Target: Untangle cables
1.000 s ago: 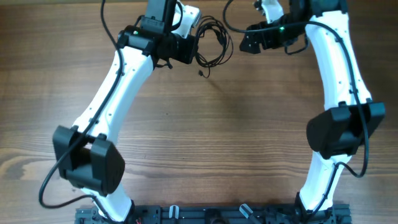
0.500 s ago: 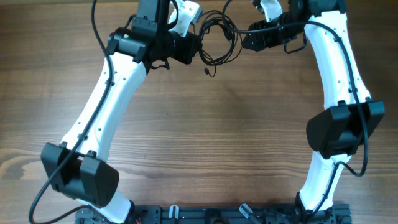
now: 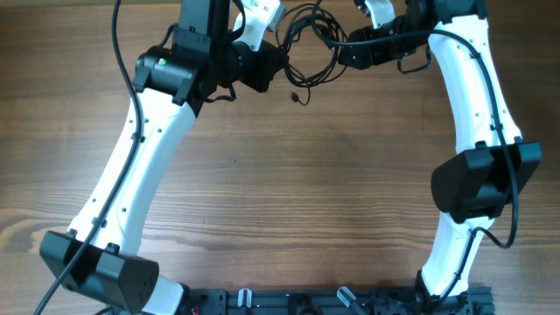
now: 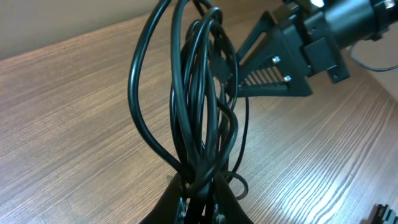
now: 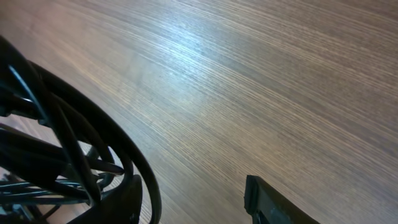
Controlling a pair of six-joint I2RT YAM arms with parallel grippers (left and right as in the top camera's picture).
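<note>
The left end effector is clamped tight on the gathered base of the cables, whose black loops rise from it above the tabletop. The right end effector stands partly spread, with loops crowding one side of its gap. Seen from overhead, the cables hang between both end effectors, near the tabletop's far edge.

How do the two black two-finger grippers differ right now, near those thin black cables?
The left gripper is shut on the bundle of thin black cables; the right gripper stands open, wooden table showing between its fingers. The left pinches the bundle's base; the right sits beside its loops. Both are black, two-fingered.
</note>
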